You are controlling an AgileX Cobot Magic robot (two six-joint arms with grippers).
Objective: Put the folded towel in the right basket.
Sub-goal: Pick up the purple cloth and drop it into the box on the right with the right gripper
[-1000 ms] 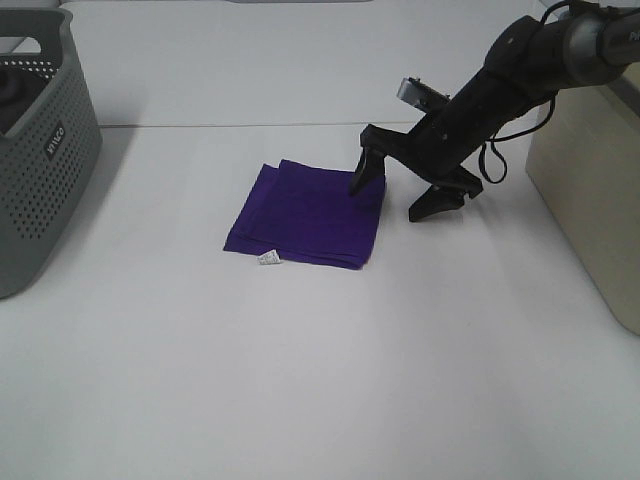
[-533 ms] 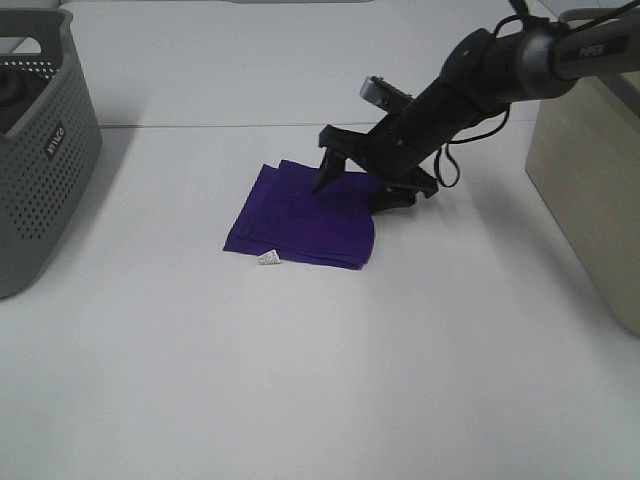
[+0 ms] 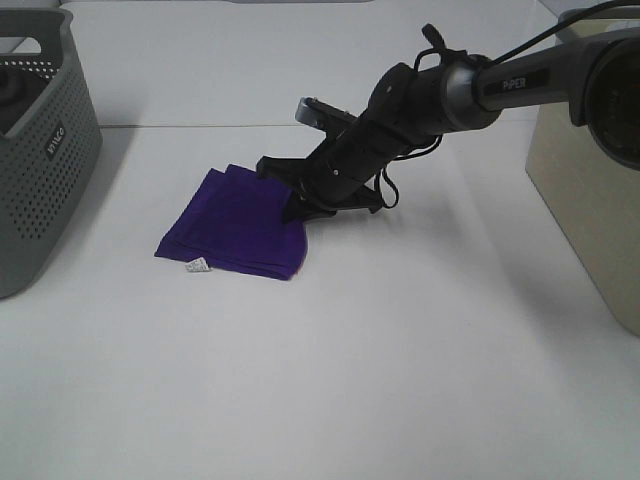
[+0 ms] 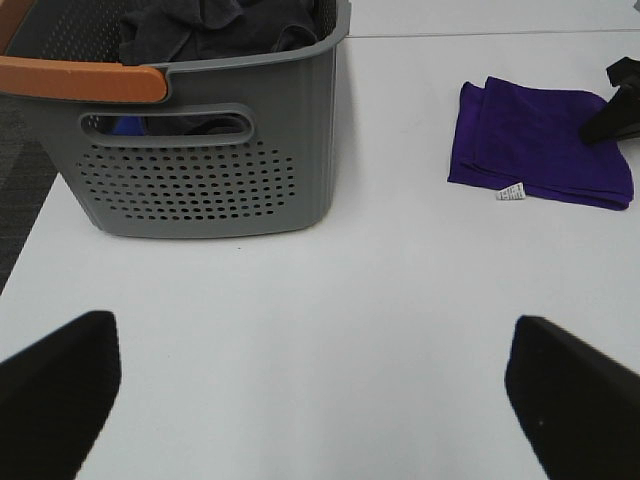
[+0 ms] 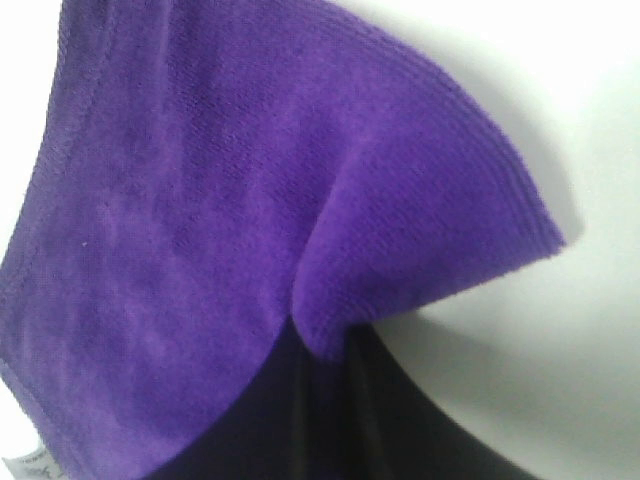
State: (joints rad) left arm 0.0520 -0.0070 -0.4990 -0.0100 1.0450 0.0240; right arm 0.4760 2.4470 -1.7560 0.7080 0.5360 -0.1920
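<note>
The folded purple towel [image 3: 235, 215] lies flat on the white table [image 3: 330, 380], left of centre, with a white label [image 3: 196, 266] at its front edge. My right gripper [image 3: 281, 190] is low at the towel's right edge, jaws closed, one finger on each side of that edge. In the right wrist view the towel [image 5: 200, 200] fills the frame and bunches over a dark finger [image 5: 330, 420]. The right basket [image 3: 590, 190] is beige and stands at the far right. My left gripper [image 4: 320, 400] is open and empty, well away from the towel [image 4: 540, 140].
A grey perforated basket [image 3: 40, 150] holding dark cloth stands at the left edge; it also shows in the left wrist view [image 4: 200, 170]. The right arm [image 3: 450, 90] stretches from the upper right across the table's middle.
My right gripper has swept left along the table and closed on the towel's edge. The towel has slid left with it, away from the beige basket.
</note>
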